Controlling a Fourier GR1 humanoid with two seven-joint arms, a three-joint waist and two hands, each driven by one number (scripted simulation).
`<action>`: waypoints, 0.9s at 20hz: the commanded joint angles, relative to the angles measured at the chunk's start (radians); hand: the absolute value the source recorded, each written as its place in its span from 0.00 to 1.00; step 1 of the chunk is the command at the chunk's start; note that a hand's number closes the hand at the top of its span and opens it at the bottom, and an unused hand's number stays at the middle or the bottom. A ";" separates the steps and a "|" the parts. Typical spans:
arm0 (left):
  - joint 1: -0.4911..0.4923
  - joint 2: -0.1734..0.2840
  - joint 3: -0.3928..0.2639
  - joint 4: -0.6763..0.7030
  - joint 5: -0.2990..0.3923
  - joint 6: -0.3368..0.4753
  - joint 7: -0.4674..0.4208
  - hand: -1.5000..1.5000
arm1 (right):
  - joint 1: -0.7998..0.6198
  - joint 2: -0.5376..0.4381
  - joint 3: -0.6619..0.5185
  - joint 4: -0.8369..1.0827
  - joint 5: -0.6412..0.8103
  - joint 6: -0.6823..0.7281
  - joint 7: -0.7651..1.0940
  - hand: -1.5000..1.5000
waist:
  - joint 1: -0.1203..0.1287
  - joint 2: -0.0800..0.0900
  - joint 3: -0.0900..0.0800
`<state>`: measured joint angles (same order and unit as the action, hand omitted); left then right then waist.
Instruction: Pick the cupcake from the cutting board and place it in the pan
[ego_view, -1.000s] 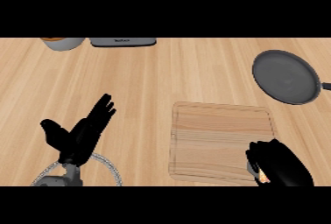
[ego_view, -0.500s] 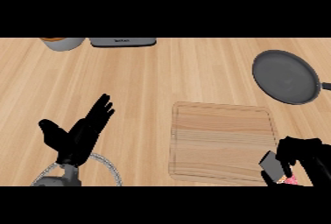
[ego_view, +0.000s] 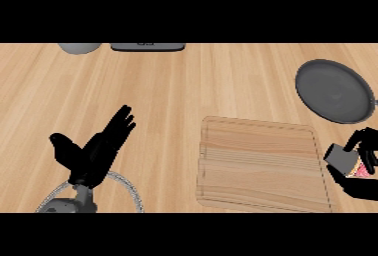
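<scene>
We see right hand (ego_view: 359, 167) at right edge, just beside cutting board (ego_view: 258, 160), fingers curled round cupcake (ego_view: 363, 171); grey part and pink frosting show between fingers, above counter. Cutting board: pale wood, rounded rectangle, grooved border, bare top. Pan (ego_view: 336, 91): round, dark grey, matte, far right, close to cupcake. Left hand (ego_view: 92, 150) near left, fingers straight, close together, resting. Counter (ego_view: 184, 85): light wood planks.

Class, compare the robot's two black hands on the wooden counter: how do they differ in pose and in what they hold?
The left robot hand is open, fingers straight, holding nothing; the right robot hand is curled round the pink cupcake. The left shows over bare counter; the right shows at the rectangular wooden cutting board's right edge. Both are black.
</scene>
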<state>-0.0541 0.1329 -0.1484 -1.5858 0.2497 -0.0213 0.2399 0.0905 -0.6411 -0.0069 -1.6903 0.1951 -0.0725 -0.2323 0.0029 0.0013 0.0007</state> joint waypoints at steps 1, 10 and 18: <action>0.007 -0.001 0.010 0.002 0.000 -0.014 0.005 0.50 | -0.165 0.024 -0.035 0.177 0.058 -0.008 -0.025 1.00 | 0.007 0.000 0.000; -0.006 -0.005 0.026 0.062 -0.011 -0.053 -0.074 0.50 | -0.493 0.103 -0.095 0.743 0.198 -0.206 -0.254 1.00 | 0.022 0.005 0.000; -0.036 -0.022 0.004 0.051 -0.018 -0.051 -0.044 0.50 | -0.750 0.086 -0.263 1.178 0.149 -0.332 -0.414 1.00 | 0.057 0.021 0.004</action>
<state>-0.0817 0.1131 -0.1386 -1.5405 0.2356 -0.0582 0.2093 -0.5579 -0.5454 -0.2026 -0.6931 0.3622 -0.3600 -0.5654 0.0470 0.0152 0.0033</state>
